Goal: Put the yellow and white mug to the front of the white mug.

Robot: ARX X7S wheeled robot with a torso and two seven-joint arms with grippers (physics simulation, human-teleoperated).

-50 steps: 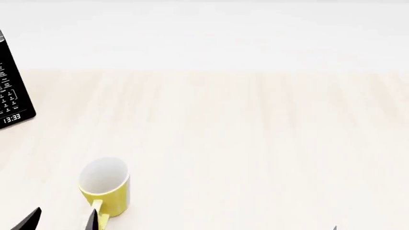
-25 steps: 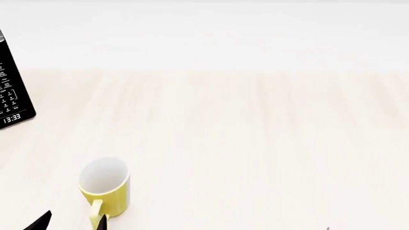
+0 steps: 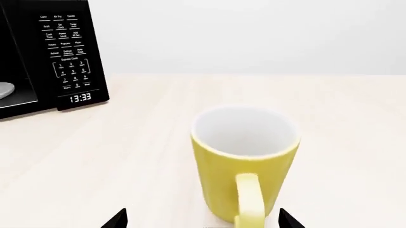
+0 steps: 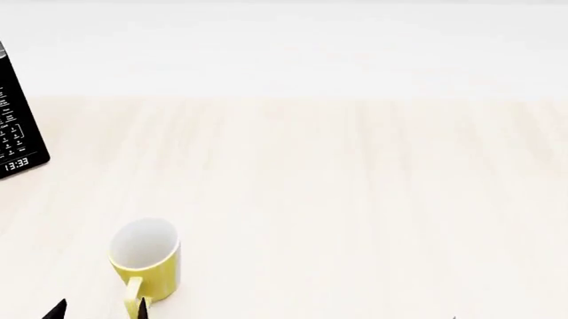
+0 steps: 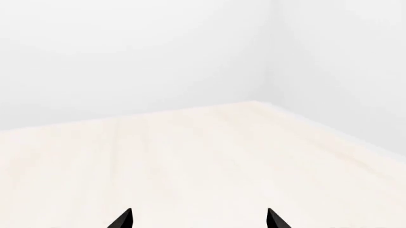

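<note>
The yellow and white mug [image 4: 145,258] stands upright on the light wood counter at the lower left of the head view, handle toward me. In the left wrist view the mug [image 3: 244,161] is close ahead, its handle [image 3: 249,199] facing the camera. My left gripper [image 3: 201,221] is open, its two black fingertips [image 3: 116,220] spread wide, just short of the mug; in the head view the left gripper [image 4: 98,310] shows as tips at the bottom edge. My right gripper [image 5: 198,219] is open and empty over bare counter. The white mug is out of view.
A black microwave [image 3: 44,57] with a keypad and a 13:33 clock stands at the left; its edge shows in the head view [image 4: 18,126]. A white wall runs behind the counter [image 4: 355,199], and a wall corner [image 5: 269,57] shows in the right wrist view.
My left gripper's fingertips have dropped lower toward the bottom edge of the head view, coming down toward the mug. The mug has not moved.
</note>
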